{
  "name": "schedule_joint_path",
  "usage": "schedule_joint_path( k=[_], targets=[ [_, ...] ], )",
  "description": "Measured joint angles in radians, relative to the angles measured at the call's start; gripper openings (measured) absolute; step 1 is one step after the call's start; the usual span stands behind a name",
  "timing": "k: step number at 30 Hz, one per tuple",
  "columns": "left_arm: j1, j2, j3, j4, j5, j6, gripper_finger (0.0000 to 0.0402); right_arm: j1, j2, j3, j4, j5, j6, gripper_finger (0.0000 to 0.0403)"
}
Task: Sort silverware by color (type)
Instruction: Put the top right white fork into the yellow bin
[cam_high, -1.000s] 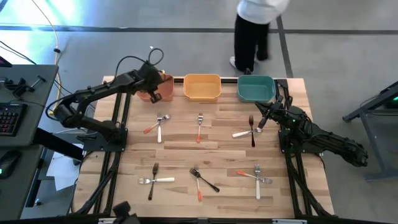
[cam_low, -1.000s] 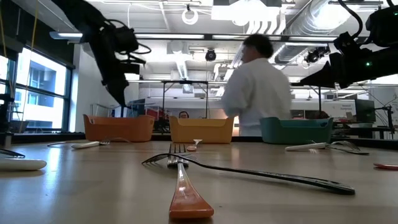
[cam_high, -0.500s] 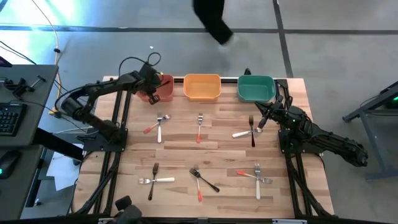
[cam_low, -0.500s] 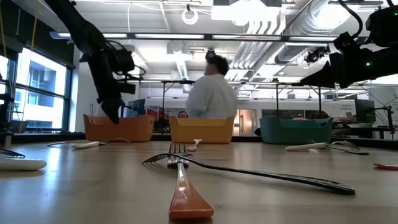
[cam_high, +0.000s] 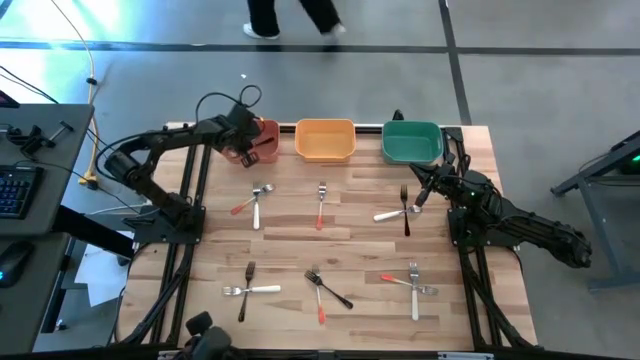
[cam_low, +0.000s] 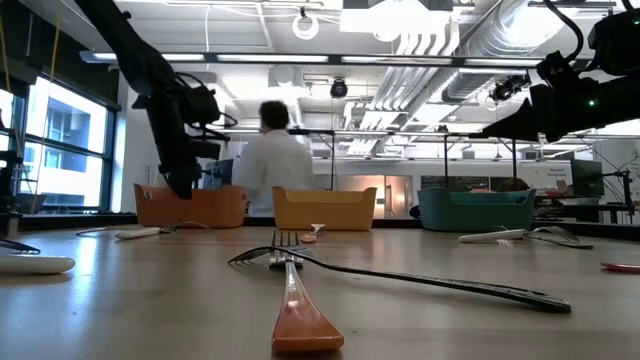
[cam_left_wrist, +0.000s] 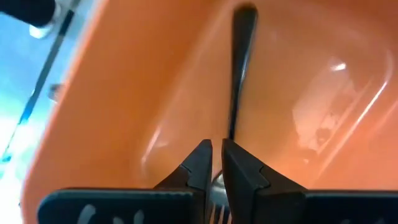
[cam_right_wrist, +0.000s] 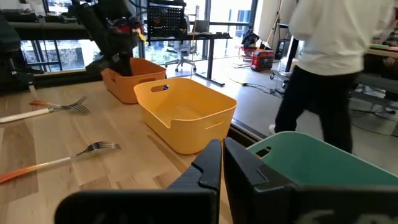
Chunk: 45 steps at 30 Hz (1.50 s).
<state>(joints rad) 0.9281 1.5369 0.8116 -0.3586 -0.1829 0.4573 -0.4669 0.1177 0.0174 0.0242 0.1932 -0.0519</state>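
Observation:
My left gripper (cam_high: 244, 142) (cam_left_wrist: 216, 147) reaches down inside the red bin (cam_high: 265, 140) at the table's far left, nearly shut just above a dark fork (cam_left_wrist: 239, 68). My right gripper (cam_high: 419, 194) (cam_right_wrist: 222, 145) hovers shut above the table, beside a dark fork (cam_high: 405, 210) crossed with a white fork (cam_high: 392, 214) in front of the green bin (cam_high: 412, 142). Other forks lie flat in pairs: red-handled and white (cam_high: 252, 203), a red-handled one (cam_high: 321, 205), dark and white (cam_high: 246, 290), dark and red-handled (cam_high: 324, 290), red-handled and white (cam_high: 412, 285). My left gripper has let go of the dark fork, which lies in the bin beneath the nearly closed fingers. The fingers come from above into the bin and end just above the fork. The handle end (cam_left_wrist: 244, 14) points away from them toward the bin's wall; whether it rests there, I cannot tell.
An orange-yellow bin (cam_high: 325, 140) stands between the red and green bins along the far edge. A person (cam_low: 272, 160) walks on the floor beyond the far edge. Bare wood lies between the fork pairs in the table's middle.
My left gripper has come down from above the red bin's rim into the bin, let go of the dark fork, and has drifted slightly toward the table's left. The person behind the table has walked from right to left.

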Motion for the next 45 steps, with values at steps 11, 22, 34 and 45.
schedule_joint_path(
  k=[11, 22, 34, 45],
  targets=[
    [-0.028, -0.224, -0.184, 0.335, 0.15, -0.111, 0.0001, 0.0, 0.0, 0.0, 0.0, 0.001, 0.0, 0.0002],
    [-0.106, -0.427, -0.484, 0.719, 0.287, -0.21, 0.0, 0.0, 0.0, 0.0, 0.004, 0.001, 0.0, 0.0002],
    [-0.179, -0.443, -0.669, 1.049, 0.445, -0.221, 0.0, 0.0, 0.0, 0.0, 0.225, -0.043, 0.063, 0.0002],
    [-0.191, -0.443, -0.669, 1.062, 0.445, -0.22, 0.0, 0.068, 0.101, 0.0, 0.228, -0.139, 0.073, 0.0002]
  ],
)
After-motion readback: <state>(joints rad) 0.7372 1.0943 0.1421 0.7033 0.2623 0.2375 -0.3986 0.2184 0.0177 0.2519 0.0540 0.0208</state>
